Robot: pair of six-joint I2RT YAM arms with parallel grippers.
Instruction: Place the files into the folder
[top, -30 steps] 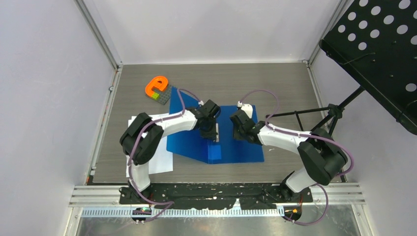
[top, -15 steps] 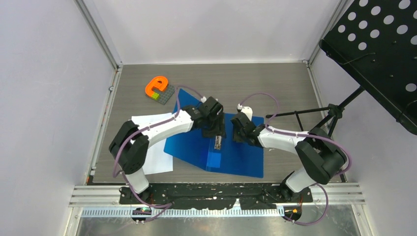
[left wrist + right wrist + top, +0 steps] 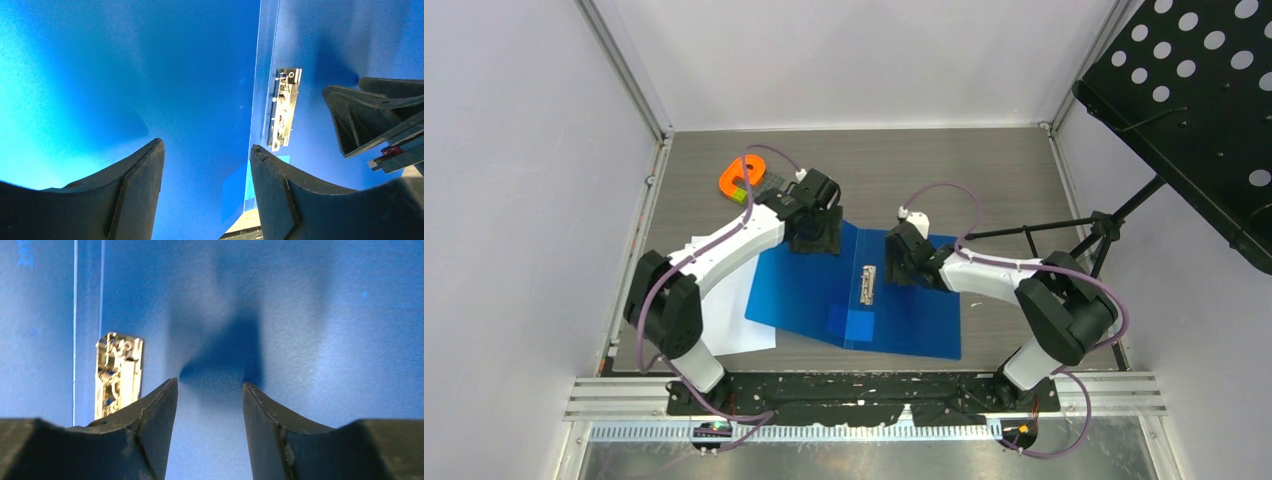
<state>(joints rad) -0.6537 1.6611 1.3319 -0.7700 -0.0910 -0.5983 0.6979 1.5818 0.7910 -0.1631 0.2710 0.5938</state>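
One folder point(image 3: 804, 295) opened flat, left tool point(image 3: 816, 238) withdrawn

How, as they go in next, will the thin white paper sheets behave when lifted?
Likely floppy: the thin white paper sheets lie flat against the grey table. Probably hard to pinch, as no edge stands up. Dragging might shift the open blue plastic folder overlapping them.

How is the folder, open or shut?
Open: the folder lies spread, both covers apart with inner faces up, its metal clip exposed at the spine.
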